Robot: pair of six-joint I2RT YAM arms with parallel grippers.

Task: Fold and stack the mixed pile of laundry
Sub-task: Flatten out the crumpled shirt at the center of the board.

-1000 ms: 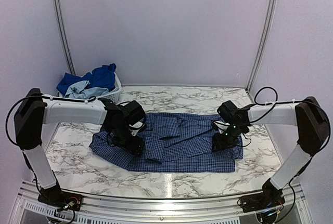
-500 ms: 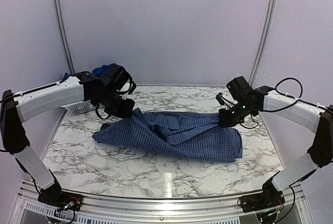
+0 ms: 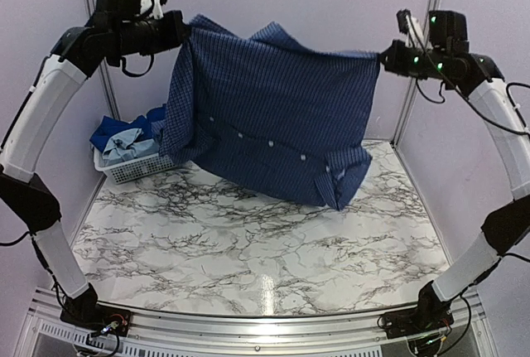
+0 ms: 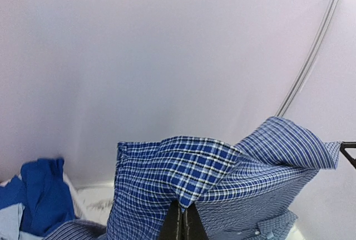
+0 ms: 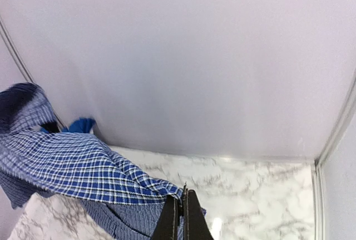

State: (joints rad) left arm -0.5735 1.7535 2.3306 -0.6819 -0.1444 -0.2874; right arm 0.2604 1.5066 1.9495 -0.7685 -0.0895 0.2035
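We saw navy check shirt (image 3: 265, 117) hung wide, top corners pinched in left gripper (image 3: 185, 31) and right gripper (image 3: 383, 55). Lower hem probably hung free; back hidden.

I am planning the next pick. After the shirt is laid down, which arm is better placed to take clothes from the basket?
Left, probably. The basket stands at the far left of the table, on the left gripper's side; the right gripper holds the shirt far opposite.

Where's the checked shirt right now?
Top view: checked shirt hangs mid-air, stretched between left gripper and right gripper, over the marble table.
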